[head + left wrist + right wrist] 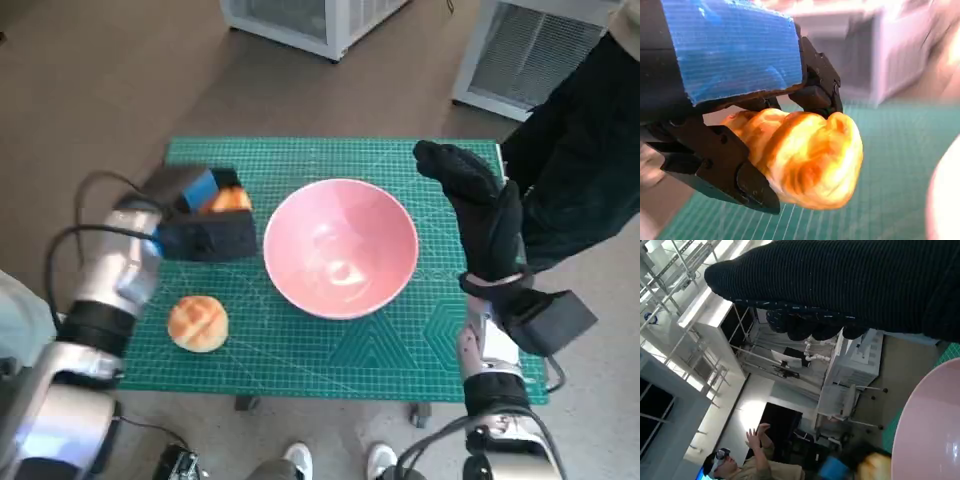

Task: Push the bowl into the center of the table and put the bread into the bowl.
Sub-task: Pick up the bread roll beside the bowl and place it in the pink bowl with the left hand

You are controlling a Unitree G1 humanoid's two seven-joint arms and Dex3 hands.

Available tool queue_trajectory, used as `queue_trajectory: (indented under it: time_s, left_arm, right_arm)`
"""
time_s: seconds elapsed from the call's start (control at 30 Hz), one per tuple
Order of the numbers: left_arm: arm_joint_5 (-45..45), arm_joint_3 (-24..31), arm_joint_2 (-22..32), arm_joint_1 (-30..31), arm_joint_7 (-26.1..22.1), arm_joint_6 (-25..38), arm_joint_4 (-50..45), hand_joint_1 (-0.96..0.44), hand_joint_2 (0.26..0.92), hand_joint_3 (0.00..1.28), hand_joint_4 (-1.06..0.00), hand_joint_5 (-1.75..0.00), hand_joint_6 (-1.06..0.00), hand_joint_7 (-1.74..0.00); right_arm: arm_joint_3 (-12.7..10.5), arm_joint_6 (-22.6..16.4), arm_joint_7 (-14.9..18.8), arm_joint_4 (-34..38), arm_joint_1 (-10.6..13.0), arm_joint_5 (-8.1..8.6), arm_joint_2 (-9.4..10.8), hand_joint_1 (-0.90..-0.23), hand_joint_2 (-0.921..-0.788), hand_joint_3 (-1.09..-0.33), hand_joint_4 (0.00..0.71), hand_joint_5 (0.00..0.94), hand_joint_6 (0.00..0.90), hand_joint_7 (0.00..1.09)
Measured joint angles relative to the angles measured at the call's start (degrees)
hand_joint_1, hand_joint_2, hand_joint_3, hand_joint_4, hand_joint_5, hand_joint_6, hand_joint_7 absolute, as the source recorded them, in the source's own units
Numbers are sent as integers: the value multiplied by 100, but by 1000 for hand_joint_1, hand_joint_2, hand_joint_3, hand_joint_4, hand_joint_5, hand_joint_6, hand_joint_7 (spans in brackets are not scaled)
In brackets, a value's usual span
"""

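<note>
I am reading no words, brand names, numbers or signs anywhere in these views. The green mat [330,340] on the table is showing only a printed grid of fine lines and some slanted guide lines, with any scale marks along its edges too small for me to make out. The blue tape [730,50] on the left hand [740,125] is carrying no print that I can see.
</note>
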Motion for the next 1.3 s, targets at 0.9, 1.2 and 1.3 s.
queue_trajectory:
  time_s: [0.9,1.2,1.3]
  left_arm:
    - [-50,495,-468,651,-462,283,-3602,2,920,22,-777,-1056,-637,-1162]
    - [167,-56,-1020,392,-470,-35,-2893,1,915,6,-825,-1048,-651,-1101]
    - [202,-197,-1145,295,-471,-157,-2550,1,919,10,-811,-1058,-641,-1117]
  right_arm:
    - [6,5,0,0,10,12,10,-759,-921,-798,196,0,7,594]
    - [-3,4,0,-17,47,26,12,-756,-921,-796,198,1,6,596]
    - [-14,4,0,-38,80,28,8,-756,-921,-796,199,2,6,597]
